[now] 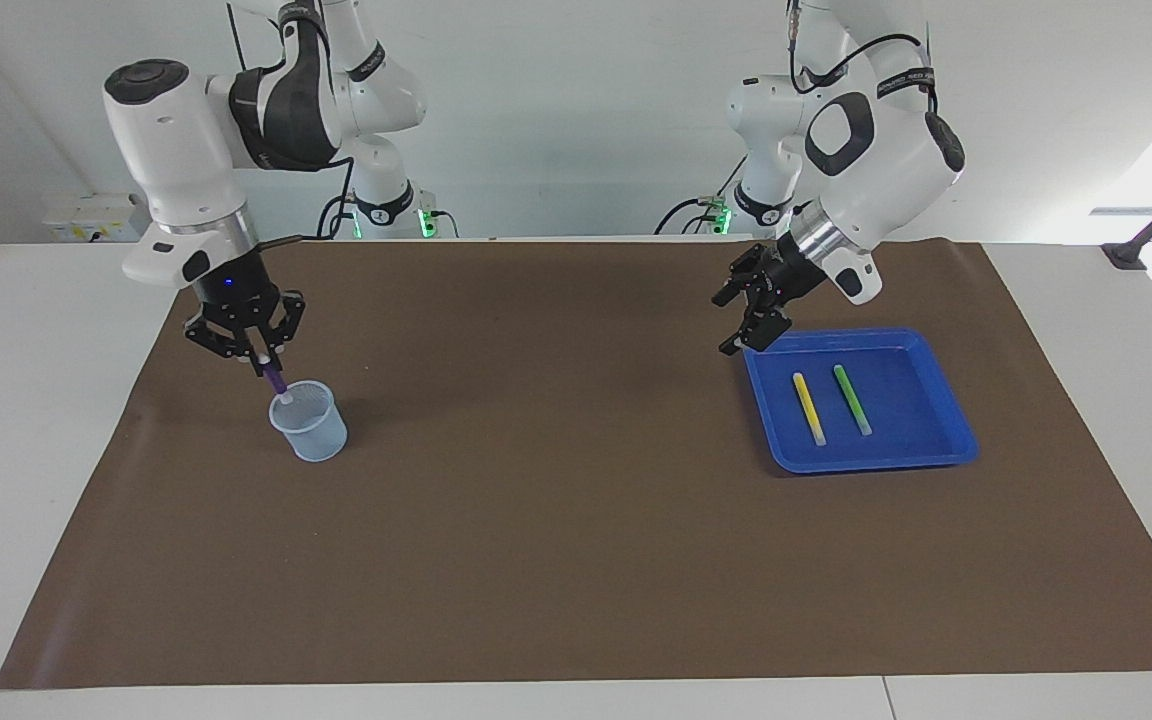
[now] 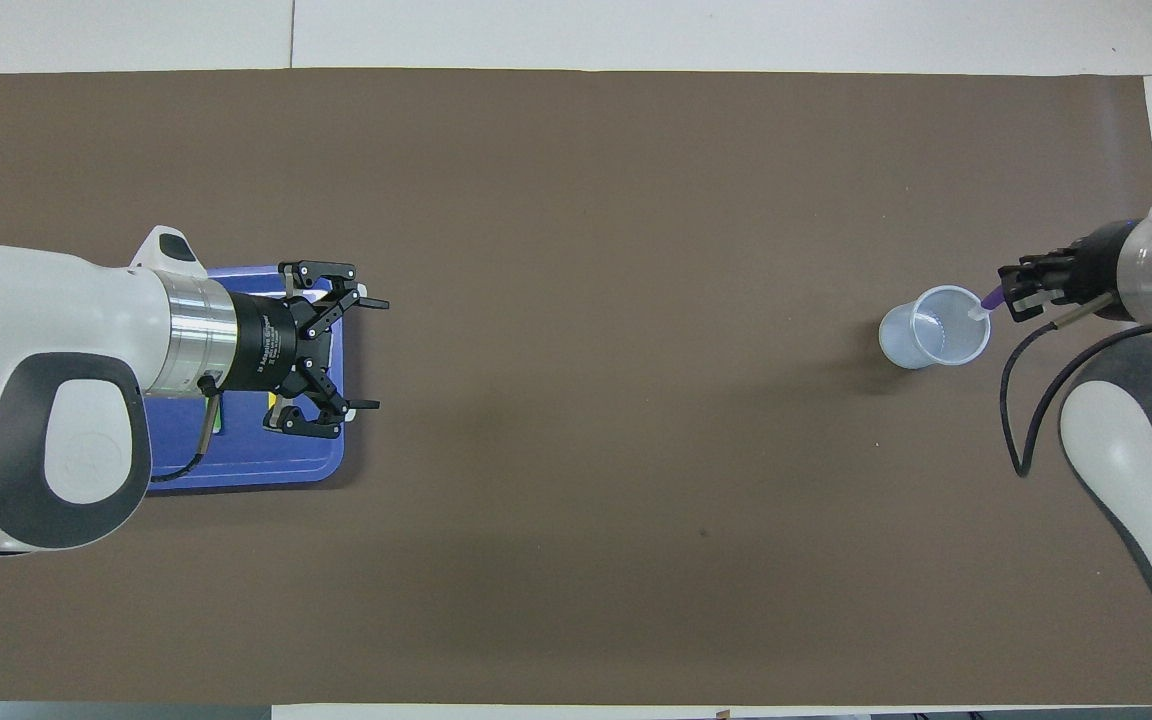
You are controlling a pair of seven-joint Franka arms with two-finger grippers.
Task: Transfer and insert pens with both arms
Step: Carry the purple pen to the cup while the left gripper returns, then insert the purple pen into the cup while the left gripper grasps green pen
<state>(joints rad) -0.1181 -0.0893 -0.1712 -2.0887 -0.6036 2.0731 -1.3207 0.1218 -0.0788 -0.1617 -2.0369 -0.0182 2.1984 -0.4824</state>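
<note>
Right pincer [image 1: 261, 360] up over the brown mat [image 1: 576, 560], just beside the cup [image 1: 308, 421], at the right arm's end of the bench [image 1: 26, 480]. Clamped tight on the purple pen [image 1: 275, 381]. Pen tilted, pale tip down, right at the cup's rim on the side toward the right arm's end of the bench. Tip over the rim, from above [image 2: 979, 312]. Can't tell if the tip touches the cup. Cup pale blue, see-through, standing upright on the mat, nothing seen inside it.

Middle of the mat bare brown.

Left pincer [image 1: 746, 325] toward the left arm's end of the bench, up in the air, over the edge of the blue tray [image 1: 871, 460] on the side toward the middle of the mat. Fingers [image 2: 368, 302] spread wide apart, holding nothing, pointing down and out toward the middle of the mat.

Blue tray flat on the mat. Two pens lying in it, side by side, not touching. Yellow pen [image 1: 808, 407] first, green pen [image 1: 852, 399] next to it, closer to the bench end. Both with pale tips pointing away from the robots. From above, most of the tray hidden under the left arm [image 2: 46, 390].
</note>
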